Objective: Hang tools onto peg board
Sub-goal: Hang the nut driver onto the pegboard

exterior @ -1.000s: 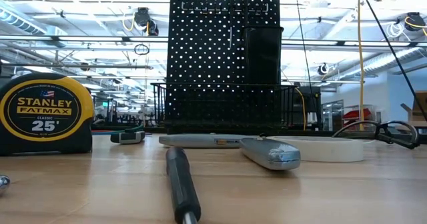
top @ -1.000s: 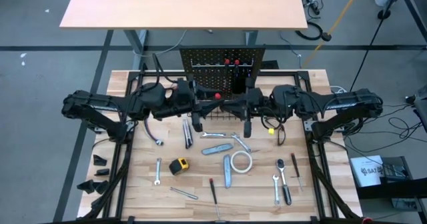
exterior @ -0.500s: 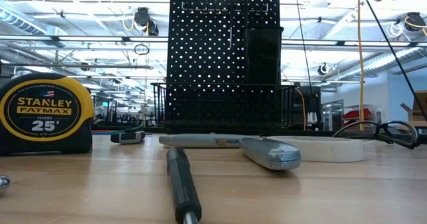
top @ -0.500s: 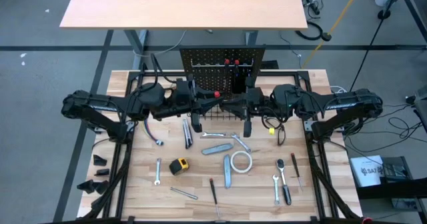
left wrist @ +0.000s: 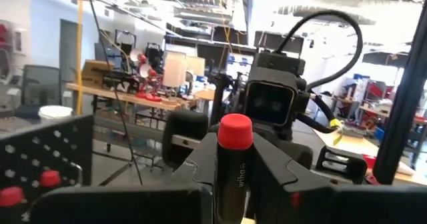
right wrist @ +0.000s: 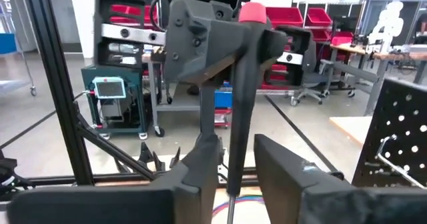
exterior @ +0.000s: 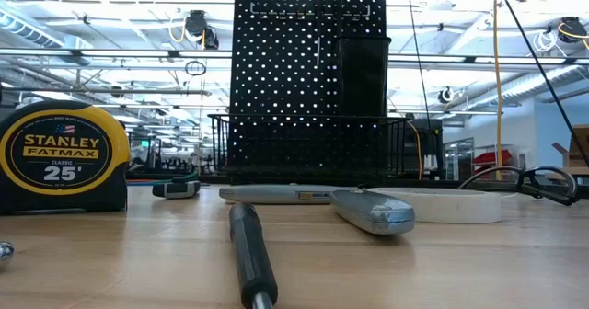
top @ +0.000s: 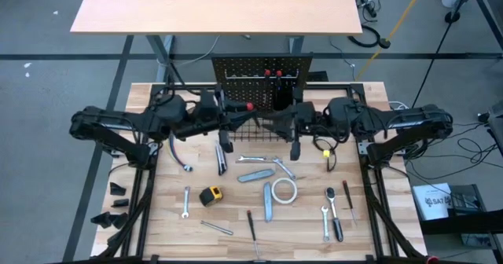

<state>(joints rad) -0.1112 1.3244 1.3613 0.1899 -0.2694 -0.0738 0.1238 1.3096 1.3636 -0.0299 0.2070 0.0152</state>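
A black-handled screwdriver with a red cap stands upright in the air before the peg board. My left gripper is shut on it. My right gripper faces it from the right, open, with its fingers on either side of the handle's lower end. Two red-capped screwdrivers hang on the board. The other tools lie on the table. My left gripper pinches the screwdriver's black handle between its two fingers, just below the red cap. The fingers come level from the table's left and lie across the handle. The screwdriver stands upright, cap up, lifted clear of the table. My right gripper: I cannot tell whether a finger touches the handle's lower end.
On the wooden table lie a yellow tape measure, a white tape roll, grey utility knives, wrenches, a ratchet and a dark screwdriver. A black wire basket runs along the board's base.
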